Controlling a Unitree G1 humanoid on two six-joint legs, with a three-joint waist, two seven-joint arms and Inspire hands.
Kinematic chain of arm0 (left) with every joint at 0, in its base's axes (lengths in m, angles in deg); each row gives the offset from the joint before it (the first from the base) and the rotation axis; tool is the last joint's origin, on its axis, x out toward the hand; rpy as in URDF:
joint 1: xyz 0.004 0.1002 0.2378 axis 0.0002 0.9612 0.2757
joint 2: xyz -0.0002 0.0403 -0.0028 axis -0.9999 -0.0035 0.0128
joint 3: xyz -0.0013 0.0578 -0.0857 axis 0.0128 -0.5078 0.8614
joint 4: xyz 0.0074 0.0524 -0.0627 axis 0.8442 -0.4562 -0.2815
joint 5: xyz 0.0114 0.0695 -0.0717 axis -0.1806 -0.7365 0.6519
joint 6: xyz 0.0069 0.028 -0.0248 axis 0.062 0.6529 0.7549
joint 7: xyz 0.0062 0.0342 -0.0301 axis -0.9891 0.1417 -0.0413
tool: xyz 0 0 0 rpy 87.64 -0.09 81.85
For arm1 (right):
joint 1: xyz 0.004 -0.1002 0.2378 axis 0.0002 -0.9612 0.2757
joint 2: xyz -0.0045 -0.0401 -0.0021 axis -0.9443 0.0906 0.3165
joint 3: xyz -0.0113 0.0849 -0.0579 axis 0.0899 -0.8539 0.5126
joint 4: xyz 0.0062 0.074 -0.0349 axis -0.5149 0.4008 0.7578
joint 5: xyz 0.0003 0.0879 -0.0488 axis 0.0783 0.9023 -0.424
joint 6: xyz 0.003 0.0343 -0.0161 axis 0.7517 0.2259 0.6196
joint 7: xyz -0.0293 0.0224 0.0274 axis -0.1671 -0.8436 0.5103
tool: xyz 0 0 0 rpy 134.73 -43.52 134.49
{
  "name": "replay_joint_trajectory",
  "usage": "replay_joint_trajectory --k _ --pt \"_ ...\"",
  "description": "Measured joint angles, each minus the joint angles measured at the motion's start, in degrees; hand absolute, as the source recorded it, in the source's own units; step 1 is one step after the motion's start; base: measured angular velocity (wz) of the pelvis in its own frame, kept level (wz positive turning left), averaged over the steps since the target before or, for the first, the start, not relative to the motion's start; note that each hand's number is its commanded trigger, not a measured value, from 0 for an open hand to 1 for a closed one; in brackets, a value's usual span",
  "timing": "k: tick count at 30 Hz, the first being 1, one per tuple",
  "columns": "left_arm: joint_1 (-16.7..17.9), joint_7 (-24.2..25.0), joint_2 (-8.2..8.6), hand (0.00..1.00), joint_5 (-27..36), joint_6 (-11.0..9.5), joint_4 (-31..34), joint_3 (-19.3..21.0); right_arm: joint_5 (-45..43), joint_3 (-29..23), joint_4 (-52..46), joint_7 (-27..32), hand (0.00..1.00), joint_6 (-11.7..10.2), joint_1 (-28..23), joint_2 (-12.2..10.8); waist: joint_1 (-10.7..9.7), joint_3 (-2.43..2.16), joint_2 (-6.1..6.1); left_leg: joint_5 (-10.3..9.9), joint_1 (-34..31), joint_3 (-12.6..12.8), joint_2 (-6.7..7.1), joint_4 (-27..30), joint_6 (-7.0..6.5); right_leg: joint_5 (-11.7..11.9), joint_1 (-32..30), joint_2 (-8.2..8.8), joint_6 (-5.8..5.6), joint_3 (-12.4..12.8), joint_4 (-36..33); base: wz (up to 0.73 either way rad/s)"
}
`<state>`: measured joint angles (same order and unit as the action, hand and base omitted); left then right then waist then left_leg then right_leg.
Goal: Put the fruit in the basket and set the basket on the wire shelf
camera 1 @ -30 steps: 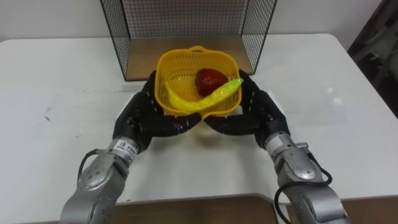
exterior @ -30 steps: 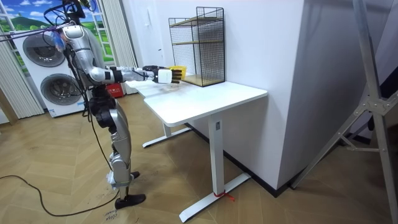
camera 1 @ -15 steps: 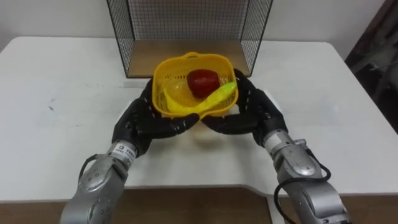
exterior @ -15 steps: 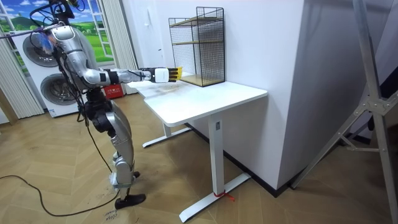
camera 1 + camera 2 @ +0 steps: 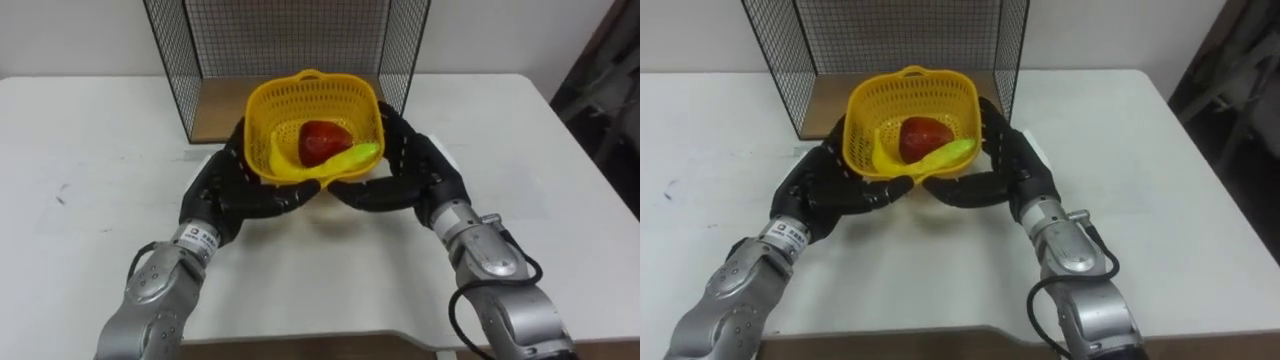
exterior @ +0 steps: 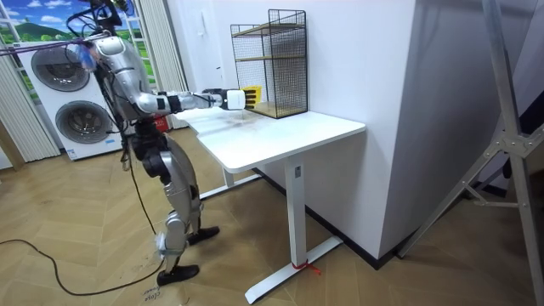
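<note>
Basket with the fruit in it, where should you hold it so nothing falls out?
Hold the yellow basket low on its two side walls, one hand from each side, the way the left hand and right hand cup it. Its top is open, and the banana lies along the near rim by the apple, so a one-sided grab would likely tip it.

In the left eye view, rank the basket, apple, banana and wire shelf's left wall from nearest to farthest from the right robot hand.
1. basket: held in the right robot hand, touching.
2. banana: green end at the basket's right rim.
3. apple: middle of the basket.
4. wire shelf's left wall: behind, far left.
</note>
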<state>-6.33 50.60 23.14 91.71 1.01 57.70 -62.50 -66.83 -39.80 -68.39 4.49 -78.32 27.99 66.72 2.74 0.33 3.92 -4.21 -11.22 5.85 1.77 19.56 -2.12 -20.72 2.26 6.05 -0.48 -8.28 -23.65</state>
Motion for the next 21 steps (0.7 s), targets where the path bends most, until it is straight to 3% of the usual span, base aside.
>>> replay_joint_trajectory --k 3,6,9,11,13,15,16,19,21 --pt "-0.5 0.0 -0.01 0.00 0.2 0.0 0.0 0.0 0.2 0.0 0.0 0.5 0.00 0.0 0.0 0.1 -0.8 0.35 -0.22 -2.5 -0.2 -0.1 1.02 2.5 -0.72 -1.2 0.9 1.22 -1.31 -1.0 -1.4 0.14" --pt "-1.1 0.0 0.02 0.00 2.0 0.0 0.0 -0.2 0.5 0.3 0.0 0.6 0.00 0.0 0.0 0.6 -1.1 1.16 -0.20 -4.9 -0.1 0.4 2.24 3.9 -1.70 -2.0 0.4 3.02 -2.72 -1.3 -6.2 0.11" --pt "-1.8 0.0 -0.27 0.00 2.2 -0.1 0.0 -0.7 0.6 0.2 -0.1 1.0 0.00 0.0 0.1 0.9 -1.0 1.17 -0.15 -7.5 -0.3 0.7 3.49 6.3 -3.04 -2.0 -2.8 5.48 -3.16 -1.1 -15.1 0.16" --pt "-1.9 0.0 -0.66 0.00 2.6 -0.1 0.0 -1.0 0.6 0.1 -0.1 1.5 0.00 -0.1 0.3 0.9 -1.1 1.10 -0.21 -9.1 -0.2 2.2 4.29 7.7 -4.13 -1.1 -5.3 7.58 -4.03 -1.0 -21.5 0.17" --pt "-2.1 -0.1 -0.76 0.00 2.6 0.0 0.0 -1.1 0.4 0.1 0.0 2.1 0.00 -0.1 0.3 0.7 -1.2 1.14 -0.18 -10.3 1.0 3.1 5.22 8.3 -5.39 2.2 -7.9 8.92 -4.10 0.4 -27.4 0.23" --pt "-2.3 -0.2 -0.92 0.00 2.6 -0.1 0.0 -1.2 0.4 0.1 0.0 2.2 0.00 -0.1 0.3 0.6 -1.0 1.19 -0.44 -10.6 2.7 2.7 5.24 7.1 -5.88 5.8 -8.9 8.58 -3.81 1.4 -29.9 0.04" --pt "-2.6 -0.2 -0.91 0.00 2.7 -0.1 0.0 -1.4 0.3 0.1 0.0 2.2 0.00 -0.1 0.6 0.3 -0.6 1.20 -0.51 -10.8 3.4 2.6 5.01 6.5 -6.04 5.7 -10.1 7.81 -3.79 2.1 -31.2 -0.08" --pt "-3.6 -0.4 -1.61 0.00 1.8 -0.4 0.0 -1.3 0.2 0.1 0.1 2.2 0.00 -0.6 0.8 0.0 -0.7 1.41 -1.31 -10.9 4.2 1.8 4.21 5.5 -6.10 0.8 -13.7 4.70 -2.82 1.7 -27.0 -0.02" --pt "-3.6 -0.5 -1.10 0.00 1.7 -0.4 -0.1 -1.5 0.2 0.1 0.7 2.4 0.00 -0.6 0.8 0.1 -0.6 1.45 -1.45 -11.0 5.3 1.8 4.11 4.6 -6.11 0.3 -14.4 2.75 -2.42 1.6 -18.8 0.00"
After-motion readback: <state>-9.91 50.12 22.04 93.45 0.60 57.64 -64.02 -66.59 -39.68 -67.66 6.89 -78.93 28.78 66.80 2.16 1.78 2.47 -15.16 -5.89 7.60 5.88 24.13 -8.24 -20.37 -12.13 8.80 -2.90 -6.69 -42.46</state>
